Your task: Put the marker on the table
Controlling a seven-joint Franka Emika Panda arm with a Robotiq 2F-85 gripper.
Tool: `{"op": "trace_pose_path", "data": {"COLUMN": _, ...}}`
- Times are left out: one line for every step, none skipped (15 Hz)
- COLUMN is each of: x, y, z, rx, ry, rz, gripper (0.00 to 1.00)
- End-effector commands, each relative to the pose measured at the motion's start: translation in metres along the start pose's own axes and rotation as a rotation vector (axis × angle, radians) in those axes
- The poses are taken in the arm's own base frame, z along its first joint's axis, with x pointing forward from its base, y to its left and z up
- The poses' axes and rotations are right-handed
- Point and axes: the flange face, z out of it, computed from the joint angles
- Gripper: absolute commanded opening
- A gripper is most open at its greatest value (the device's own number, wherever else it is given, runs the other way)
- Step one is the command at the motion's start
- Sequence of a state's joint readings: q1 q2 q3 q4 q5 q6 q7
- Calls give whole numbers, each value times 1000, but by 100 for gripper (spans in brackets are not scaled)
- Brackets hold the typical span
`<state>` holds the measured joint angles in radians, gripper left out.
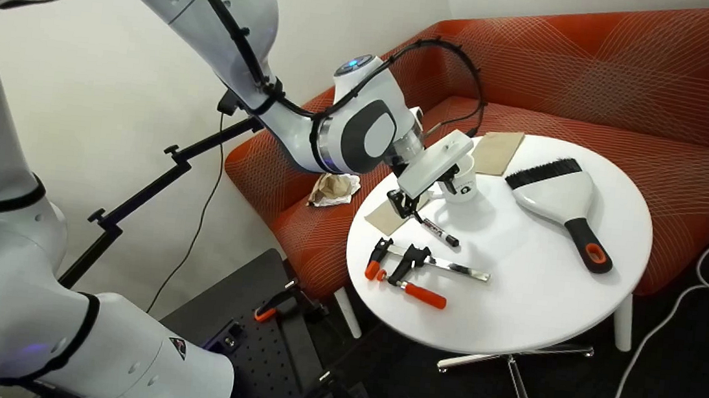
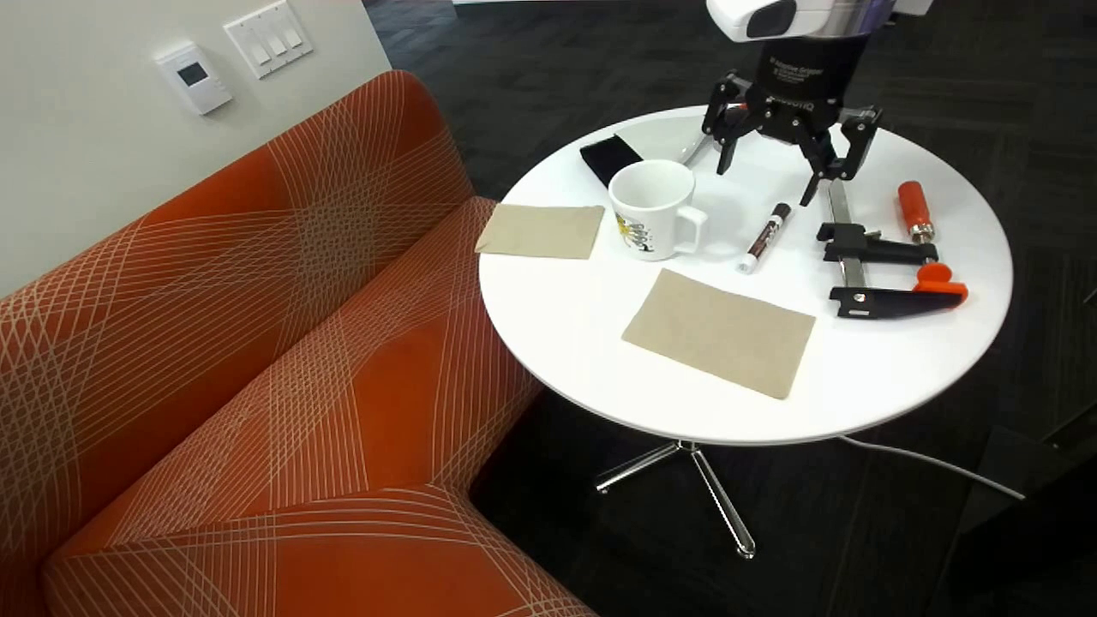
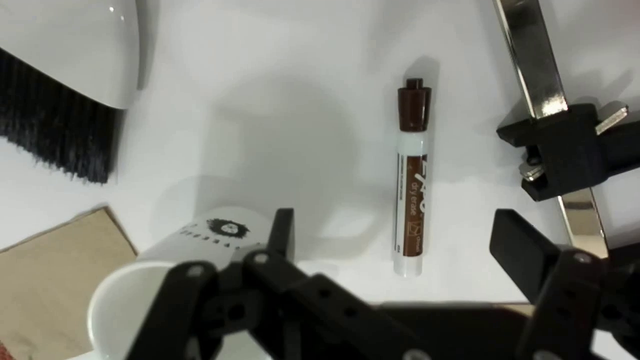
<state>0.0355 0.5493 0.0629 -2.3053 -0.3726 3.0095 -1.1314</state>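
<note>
Inspector: In an exterior view, from the left?
Operator: I record a rust-red fabric sofa (image 2: 386, 377) with pale lines, then a round, glossy white table (image 2: 566, 317). A flat tan paper sheet (image 2: 542, 231) lies near its left edge.
Inspector: Containers?
Operator: An upright white mug (image 2: 641, 224) with a printed side, just right of the sheet. I see pale inner wall; the bottom I cannot make out. Behind the mug lies a white hand brush (image 2: 656, 137) with black bristles.
Inspector: Task item?
Operator: The brown-capped, white-barrelled marker (image 2: 765, 238) lies on the table, apart from the mug.
Inspector: Tool condition?
Operator: My black two-fingered gripper (image 2: 765, 183) is over the table, fingers spread; in the wrist view the marker's white end shows between them.
Inspector: Far right?
Operator: A black bar clamp (image 2: 878, 250) with orange-red handle lies on the table.
</note>
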Motion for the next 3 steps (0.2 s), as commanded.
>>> {"op": "trace_pose_path", "data": {"x": -1, "y": 1, "z": -1, "rx": 0, "ry": -1, "rz": 1, "gripper": 100}}
{"op": "trace_pose_path", "data": {"x": -2, "y": 1, "z": -1, "rx": -1, "ry": -1, "rz": 2, "gripper": 100}}
{"op": "trace_pose_path", "data": {"x": -2, "y": 2, "z": -1, "rx": -1, "ry": -1, "rz": 2, "gripper": 100}}
